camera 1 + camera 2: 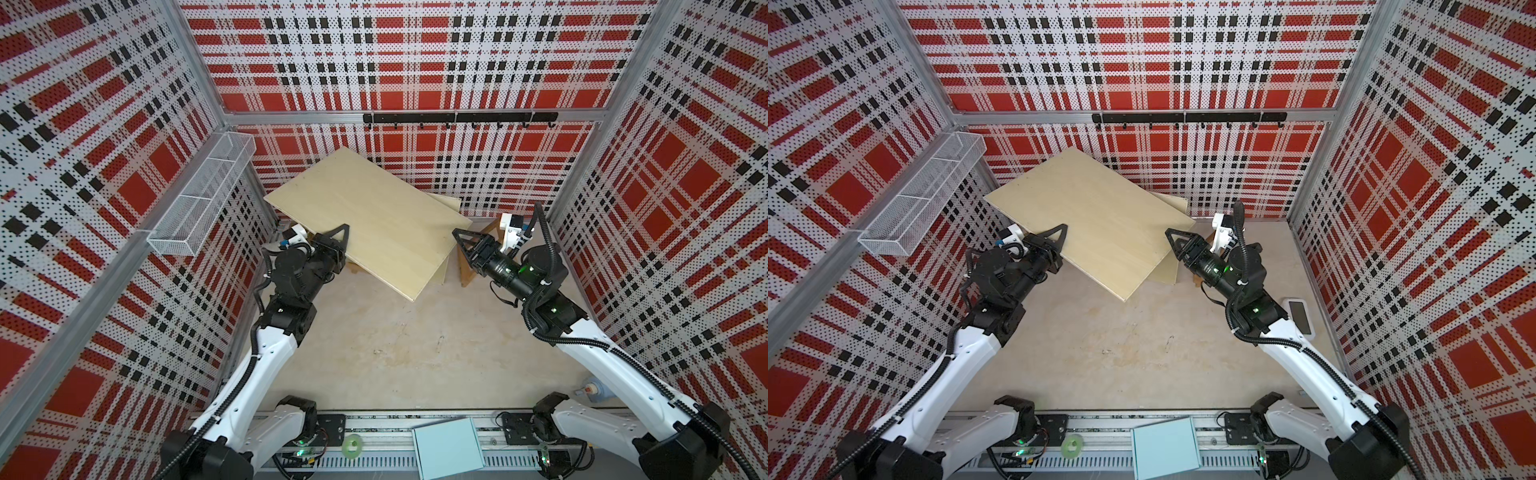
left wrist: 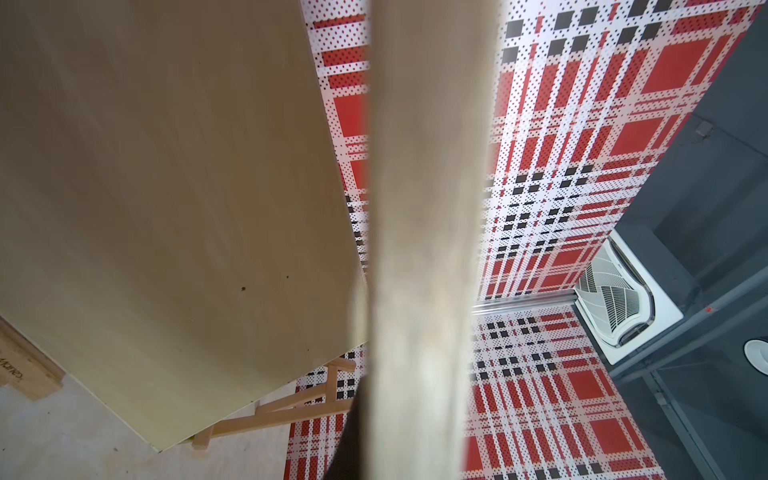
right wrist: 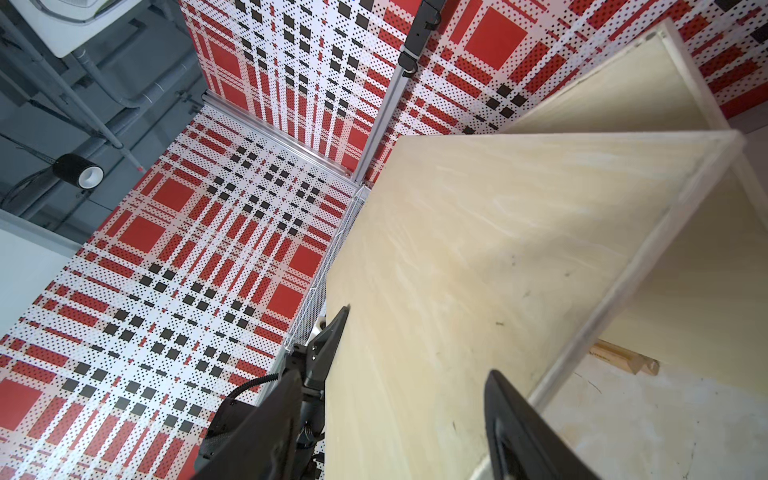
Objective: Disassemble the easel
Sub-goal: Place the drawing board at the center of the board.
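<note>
Boards, two: raised board [image 1: 365, 216]; second board [image 1: 449, 203] beneath it. Easel frame [image 2: 282, 415], one. Left gripper [image 1: 343, 232]: clenched on raised board's edge. Right gripper [image 1: 460, 245]: jaws apart at its corner, grasping nothing.

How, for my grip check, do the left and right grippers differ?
The left gripper is shut on the board; the right gripper is open. The left grips a long edge; the right's jaws straddle a short edge without clamping. Both are at the same tilted board.
</note>
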Controlling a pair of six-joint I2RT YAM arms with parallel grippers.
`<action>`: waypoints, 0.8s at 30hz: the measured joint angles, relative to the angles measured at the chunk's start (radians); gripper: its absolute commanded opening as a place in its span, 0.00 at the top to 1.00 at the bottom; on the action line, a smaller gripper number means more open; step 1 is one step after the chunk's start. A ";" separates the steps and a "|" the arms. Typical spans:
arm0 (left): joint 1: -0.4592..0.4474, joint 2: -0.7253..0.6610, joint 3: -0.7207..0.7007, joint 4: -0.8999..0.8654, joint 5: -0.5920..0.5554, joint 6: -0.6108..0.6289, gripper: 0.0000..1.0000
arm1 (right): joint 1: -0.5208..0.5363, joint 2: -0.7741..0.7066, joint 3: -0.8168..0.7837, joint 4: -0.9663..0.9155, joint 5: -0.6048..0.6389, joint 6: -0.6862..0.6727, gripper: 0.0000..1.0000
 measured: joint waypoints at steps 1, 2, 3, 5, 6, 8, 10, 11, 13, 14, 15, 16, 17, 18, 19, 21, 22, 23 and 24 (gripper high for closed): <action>-0.003 -0.013 -0.008 -0.001 -0.011 0.003 1.00 | 0.002 -0.005 -0.007 0.000 0.003 0.003 0.32; -0.005 -0.026 -0.015 -0.002 -0.019 0.006 1.00 | 0.004 -0.011 -0.015 0.000 0.006 0.005 0.32; -0.006 -0.040 -0.023 -0.005 -0.029 0.012 1.00 | 0.005 -0.018 -0.022 0.000 0.010 0.006 0.32; -0.008 -0.062 -0.029 -0.014 -0.042 0.017 1.00 | 0.008 -0.030 -0.034 0.000 0.017 0.011 0.31; -0.008 -0.068 -0.029 -0.016 -0.048 0.018 1.00 | 0.011 -0.034 -0.039 0.000 0.021 0.014 0.31; -0.008 -0.075 -0.029 -0.014 -0.058 0.019 1.00 | 0.015 -0.038 -0.046 0.002 0.027 0.023 0.30; -0.008 -0.080 -0.029 -0.014 -0.066 0.018 1.00 | 0.019 -0.035 -0.050 0.008 0.029 0.032 0.30; -0.008 -0.081 -0.029 -0.015 -0.069 0.018 1.00 | 0.021 -0.031 -0.050 0.014 0.028 0.037 0.30; -0.012 -0.083 -0.029 -0.016 -0.076 0.018 1.00 | 0.029 -0.013 -0.048 0.030 0.027 0.045 0.30; -0.016 -0.083 -0.029 -0.017 -0.081 0.019 1.00 | 0.034 -0.001 -0.046 0.034 0.027 0.048 0.30; -0.019 -0.084 -0.029 -0.017 -0.084 0.018 1.00 | 0.040 0.013 -0.043 0.037 0.027 0.049 0.30; -0.023 -0.085 -0.029 -0.018 -0.086 0.019 1.00 | 0.048 0.030 -0.037 0.040 0.026 0.051 0.31; -0.027 -0.086 -0.029 -0.020 -0.089 0.018 1.00 | 0.055 0.045 -0.033 0.048 0.025 0.055 0.33; -0.031 -0.088 -0.029 -0.021 -0.090 0.017 1.00 | 0.062 0.063 -0.030 0.057 0.024 0.060 0.35; -0.034 -0.092 -0.029 -0.024 -0.092 0.018 1.00 | 0.068 0.080 -0.029 0.071 0.020 0.066 0.37; -0.038 -0.100 -0.029 -0.029 -0.092 0.017 1.00 | 0.074 0.112 -0.024 0.095 0.012 0.081 0.40; -0.040 -0.104 -0.029 -0.031 -0.091 0.017 1.00 | 0.078 0.130 -0.019 0.111 0.008 0.089 0.42; -0.042 -0.108 -0.029 -0.031 -0.091 0.018 1.00 | 0.079 0.142 -0.018 0.126 0.004 0.096 0.46; -0.043 -0.113 -0.029 -0.031 -0.090 0.018 1.00 | 0.081 0.154 -0.016 0.144 0.002 0.105 0.51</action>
